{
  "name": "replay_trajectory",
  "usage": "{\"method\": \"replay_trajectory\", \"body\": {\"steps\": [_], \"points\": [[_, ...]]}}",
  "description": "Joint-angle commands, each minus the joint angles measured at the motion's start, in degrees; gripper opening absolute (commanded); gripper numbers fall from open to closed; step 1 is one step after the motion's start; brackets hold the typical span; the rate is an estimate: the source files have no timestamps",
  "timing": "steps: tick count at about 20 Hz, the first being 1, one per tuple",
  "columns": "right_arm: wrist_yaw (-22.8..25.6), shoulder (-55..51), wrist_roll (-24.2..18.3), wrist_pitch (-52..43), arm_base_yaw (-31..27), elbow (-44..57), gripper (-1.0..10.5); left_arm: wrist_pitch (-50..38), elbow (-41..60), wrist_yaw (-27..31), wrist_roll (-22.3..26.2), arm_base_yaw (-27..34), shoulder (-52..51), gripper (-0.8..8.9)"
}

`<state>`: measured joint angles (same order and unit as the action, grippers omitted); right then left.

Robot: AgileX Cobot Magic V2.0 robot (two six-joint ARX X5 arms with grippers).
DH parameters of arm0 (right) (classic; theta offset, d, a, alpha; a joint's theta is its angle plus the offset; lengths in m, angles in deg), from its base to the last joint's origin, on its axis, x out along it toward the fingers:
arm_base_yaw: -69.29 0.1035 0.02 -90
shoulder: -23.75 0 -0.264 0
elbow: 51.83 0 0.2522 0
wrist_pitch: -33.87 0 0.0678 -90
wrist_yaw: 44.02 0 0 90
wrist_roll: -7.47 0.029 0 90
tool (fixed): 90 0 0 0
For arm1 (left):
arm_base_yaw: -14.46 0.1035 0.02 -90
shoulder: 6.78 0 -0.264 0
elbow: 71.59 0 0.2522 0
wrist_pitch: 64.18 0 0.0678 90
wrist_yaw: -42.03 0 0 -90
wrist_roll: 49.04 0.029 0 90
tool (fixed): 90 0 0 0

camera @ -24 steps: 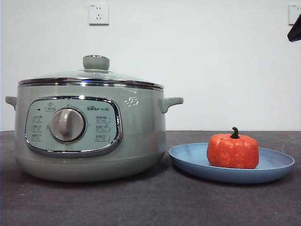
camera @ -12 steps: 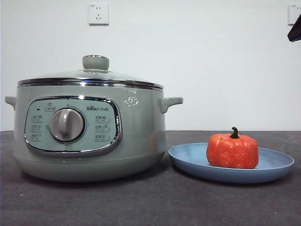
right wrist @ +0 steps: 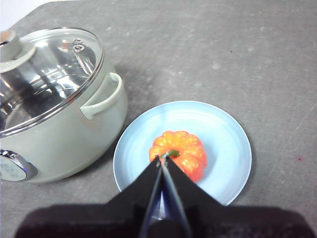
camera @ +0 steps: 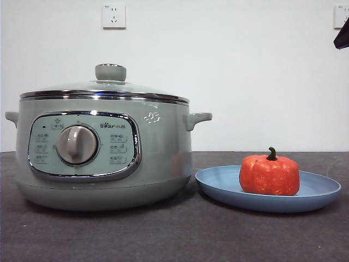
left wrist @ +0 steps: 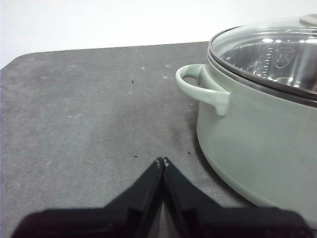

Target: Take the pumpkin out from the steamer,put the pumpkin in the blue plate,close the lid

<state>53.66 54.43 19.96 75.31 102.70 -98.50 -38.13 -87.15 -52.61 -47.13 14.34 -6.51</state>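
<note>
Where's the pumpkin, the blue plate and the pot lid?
pumpkin [camera: 269,176], front view, orange side.
blue plate [camera: 218,185], front view, bare rim nearest the pot.
lid [camera: 110,72], front view, green knob.

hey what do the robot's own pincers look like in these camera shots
Both look alike. The left pincer and the right pincer each have two matte black jaws, wide at the base and tapering to thin pointed tips. No cables, markings or sleeves show.
</note>
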Motion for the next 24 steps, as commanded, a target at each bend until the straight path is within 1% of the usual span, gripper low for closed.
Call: {"method": "replay_trajectory", "body": {"steps": [1, 12, 14, 15, 16, 17, 18, 19, 21, 22, 23, 24], "points": [[0.15, -0.04, 0.52, -0.13, 0.04, 0.39, 0.0, 0.00, 0.85, 0.04, -0.20, 0.17, -0.20, -0.03], [0.17, -0.04, 0.44, -0.13, 0.04, 0.39, 0.0, 0.00, 0.85, 0.04, -0.20, 0.17, -0.20, -0.03], [0.48, -2.16, -5.22, 0.81, -0.46, 0.44, 0.0, 0.00, 0.85, 0.04, -0.20, 0.20, -0.20, -0.03], [0.87, -5.42, -9.77, 1.62, -2.45, 0.68, 0.0, 0.00, 0.85, 0.04, -0.20, 0.17, -0.20, -0.03], [-0.35, -8.70, -13.27, 1.29, -5.07, 1.20, 0.0, 0.00, 0.85, 0.04, -0.20, 0.17, -0.20, -0.03], [-3.02, -11.78, -14.88, 0.46, -8.52, 1.99, 0.0, 0.00, 0.85, 0.09, -0.20, 0.17, -0.20, -0.03], [-5.33, -14.88, -15.15, -0.79, -12.48, 3.17, 0.0, 0.00, 0.85, 0.07, -0.20, 0.17, -0.20, -0.03], [-6.40, -17.64, -15.15, -2.34, -16.28, 4.70, 0.0, 0.00, 0.85, -0.02, -0.20, 0.17, -0.20, -0.03], [-6.34, -21.75, -15.89, -6.75, -22.29, 9.20, 0.0, 0.00, 0.85, 0.04, -0.20, 0.20, -0.20, -0.03], [-7.28, -23.30, -16.00, -9.42, -24.57, 12.02, 0.0, 0.00, 0.85, 0.07, -0.20, 0.20, -0.20, -0.03], [-9.46, -24.48, -16.00, -11.65, -26.23, 14.93, 0.0, 0.00, 0.85, 0.04, -0.20, 0.17, -0.20, -0.03], [-10.73, -25.18, -15.98, -13.11, -27.04, 16.92, 0.0, 0.00, 0.85, 0.00, -0.20, 0.17, -0.20, -0.03]]}}
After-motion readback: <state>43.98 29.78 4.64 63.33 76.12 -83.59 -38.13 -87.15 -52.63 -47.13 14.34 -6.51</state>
